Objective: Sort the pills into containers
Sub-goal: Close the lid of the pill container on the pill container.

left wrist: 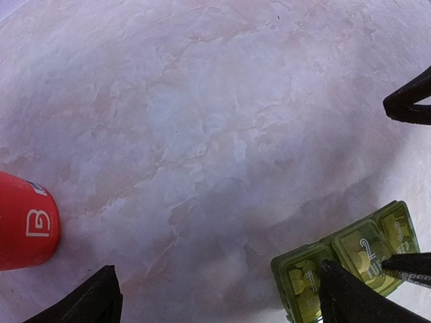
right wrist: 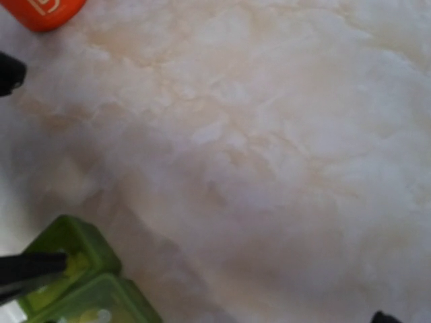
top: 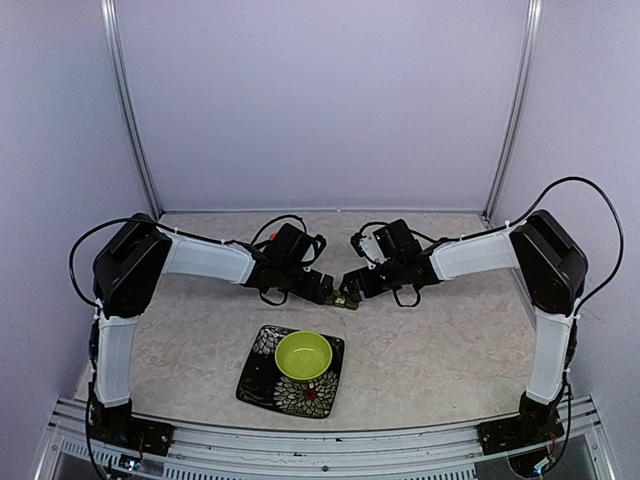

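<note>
At mid-table, beyond the plate [top: 255, 388] and bowl [top: 304, 355], the pillbox [left wrist: 350, 256] lies between the two grippers. The left gripper [top: 326, 291] and right gripper [top: 351, 286] both have jaws spread wide, gripping nothing. A red bottle [left wrist: 23, 222] stands well apart.

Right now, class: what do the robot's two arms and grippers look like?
Both the left arm and right arm have white tube-like links joined by bulky black joint housings. Thin black cables loop alongside each. The left gripper and right gripper are black, with slim fingers.
</note>
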Tool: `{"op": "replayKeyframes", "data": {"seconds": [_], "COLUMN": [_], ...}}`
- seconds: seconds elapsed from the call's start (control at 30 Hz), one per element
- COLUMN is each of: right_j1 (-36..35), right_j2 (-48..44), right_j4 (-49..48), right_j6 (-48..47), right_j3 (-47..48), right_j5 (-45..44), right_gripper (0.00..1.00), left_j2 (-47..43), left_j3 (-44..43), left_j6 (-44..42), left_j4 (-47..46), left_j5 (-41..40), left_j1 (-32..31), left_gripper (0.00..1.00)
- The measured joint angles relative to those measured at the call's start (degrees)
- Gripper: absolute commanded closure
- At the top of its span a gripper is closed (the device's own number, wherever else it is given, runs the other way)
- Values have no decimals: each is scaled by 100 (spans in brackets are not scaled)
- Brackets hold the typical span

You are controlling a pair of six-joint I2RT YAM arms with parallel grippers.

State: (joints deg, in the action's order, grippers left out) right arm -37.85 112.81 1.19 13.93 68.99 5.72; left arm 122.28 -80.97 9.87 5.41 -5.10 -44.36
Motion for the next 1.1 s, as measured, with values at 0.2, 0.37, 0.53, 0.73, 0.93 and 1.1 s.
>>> {"op": "replayKeyframes", "data": {"seconds": [0.2,0.37,0.53,0.73,0.93,1.1], "right_j1": [-70,-76,-79,-87,-129,-142], "right_j2": [2,2,7,87,175,254], "right_j4": [2,96,105,35,22,61], "right_j6": [-87,-127,-188,-212,-240,-354], "right_j3": [-59,-140,-144,-122,-90,-57], "right_j5": [-7,-92,-107,4,116,37], "right_gripper": [0,0,0,0,0,0], "left_j2": [37,46,48,48,57,175], "left_j3": [-76,-85,-85,-107,-225,-313], "left_j6": [24,28,31,33,33,31], "left_j4": [39,44,48,63,173,286], "left_j5": [15,17,20,37,61,61], "left_j1": [0,0,0,0,-4,-9], "left_gripper": [1,1,1,1,1,1]}}
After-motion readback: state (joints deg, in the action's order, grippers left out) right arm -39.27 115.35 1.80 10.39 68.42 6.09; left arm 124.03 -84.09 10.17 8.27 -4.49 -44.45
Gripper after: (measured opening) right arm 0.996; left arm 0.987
